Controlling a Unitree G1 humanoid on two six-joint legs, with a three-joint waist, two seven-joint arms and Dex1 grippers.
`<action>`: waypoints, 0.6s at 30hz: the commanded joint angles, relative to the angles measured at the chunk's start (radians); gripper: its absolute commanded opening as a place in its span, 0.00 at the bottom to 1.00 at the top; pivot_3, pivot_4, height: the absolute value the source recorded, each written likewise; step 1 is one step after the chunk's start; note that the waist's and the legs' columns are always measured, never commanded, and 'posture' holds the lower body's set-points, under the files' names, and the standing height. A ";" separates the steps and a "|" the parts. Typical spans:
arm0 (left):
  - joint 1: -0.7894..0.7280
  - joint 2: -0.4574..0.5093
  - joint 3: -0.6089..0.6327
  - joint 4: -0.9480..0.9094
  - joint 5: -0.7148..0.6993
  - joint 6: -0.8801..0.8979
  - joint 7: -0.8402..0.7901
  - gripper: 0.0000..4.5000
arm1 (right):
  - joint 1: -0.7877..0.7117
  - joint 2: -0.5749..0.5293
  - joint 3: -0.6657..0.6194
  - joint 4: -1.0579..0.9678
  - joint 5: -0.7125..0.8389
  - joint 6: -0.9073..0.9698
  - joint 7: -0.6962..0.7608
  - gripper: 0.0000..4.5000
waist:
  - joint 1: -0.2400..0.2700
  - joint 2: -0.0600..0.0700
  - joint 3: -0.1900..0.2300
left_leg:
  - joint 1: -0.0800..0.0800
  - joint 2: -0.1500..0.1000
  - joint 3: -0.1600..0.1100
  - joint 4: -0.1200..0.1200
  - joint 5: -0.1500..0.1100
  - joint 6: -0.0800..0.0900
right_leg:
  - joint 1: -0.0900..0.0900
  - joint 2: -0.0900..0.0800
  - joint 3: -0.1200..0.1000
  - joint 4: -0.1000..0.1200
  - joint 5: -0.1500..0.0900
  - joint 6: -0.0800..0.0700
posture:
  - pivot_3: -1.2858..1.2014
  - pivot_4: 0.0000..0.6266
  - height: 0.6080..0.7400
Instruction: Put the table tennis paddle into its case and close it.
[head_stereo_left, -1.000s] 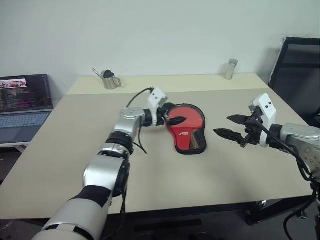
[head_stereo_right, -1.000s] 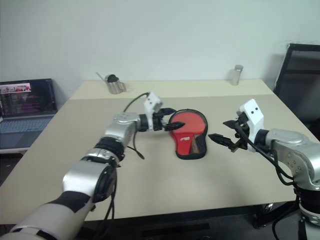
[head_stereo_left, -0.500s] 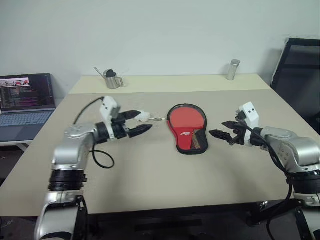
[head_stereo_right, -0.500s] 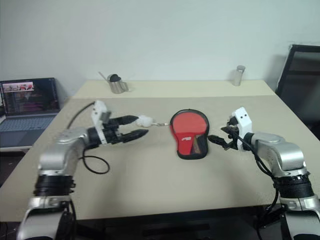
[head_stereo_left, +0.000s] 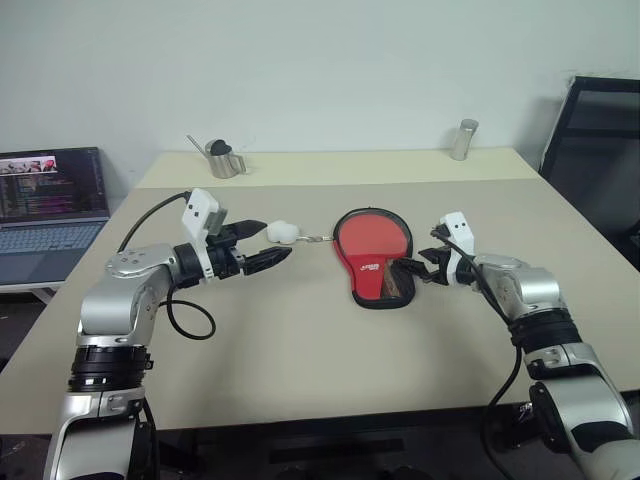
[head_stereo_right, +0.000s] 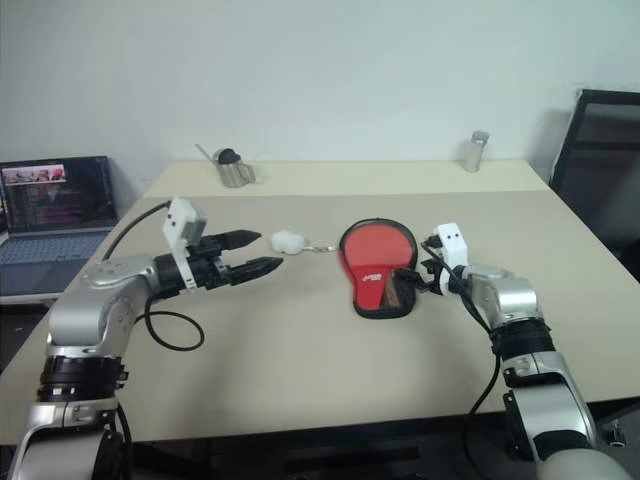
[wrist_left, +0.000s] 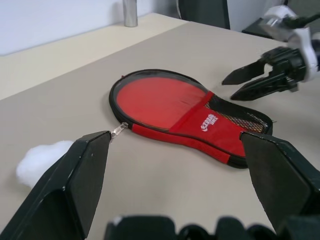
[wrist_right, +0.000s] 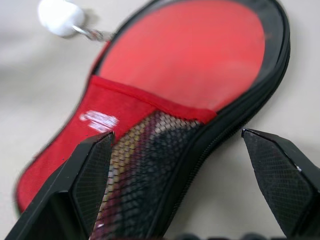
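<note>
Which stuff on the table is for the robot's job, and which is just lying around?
For the job: the case, its white zip puff, left pincer, right pincer.
Just lying around: metal pot, metal cup, laptop, chair.

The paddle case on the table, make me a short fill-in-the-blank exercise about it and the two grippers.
1. The case lies flat on the ____.
2. A white fluffy ball hangs from its ____ pull.
3. The right gripper is beside the case's ____ pocket end.
4. The left gripper holds ____.

Missing words: table; zip; mesh; nothing
</note>
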 joint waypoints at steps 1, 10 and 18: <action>-0.022 0.013 0.000 -0.037 -0.018 -0.006 0.005 1.00 | -0.063 0.016 -0.016 0.104 -0.037 -0.085 -0.002 0.99 | -0.001 0.000 0.000 | 0.000 0.000 0.001 0.000 0.000 0.000 | 0.000 0.000 0.000 0.000 0.000 0.000 | 0.52 0.24 1.00; -0.034 0.007 -0.014 -0.031 -0.017 -0.013 0.007 1.00 | -0.173 0.080 -0.033 0.377 -0.089 -0.169 -0.007 0.99 | -0.006 0.000 0.000 | 0.000 0.000 0.003 0.000 0.000 0.000 | 0.000 0.000 0.001 0.001 0.001 -0.002 | 0.52 0.24 1.00; -0.028 0.008 -0.017 -0.036 -0.016 -0.017 0.008 1.00 | -0.217 0.119 -0.015 0.475 -0.146 -0.186 0.023 0.71 | -0.018 -0.001 -0.001 | 0.003 0.001 0.006 0.000 0.000 0.000 | 0.000 0.000 0.003 0.002 0.001 -0.001 | 0.52 0.24 1.00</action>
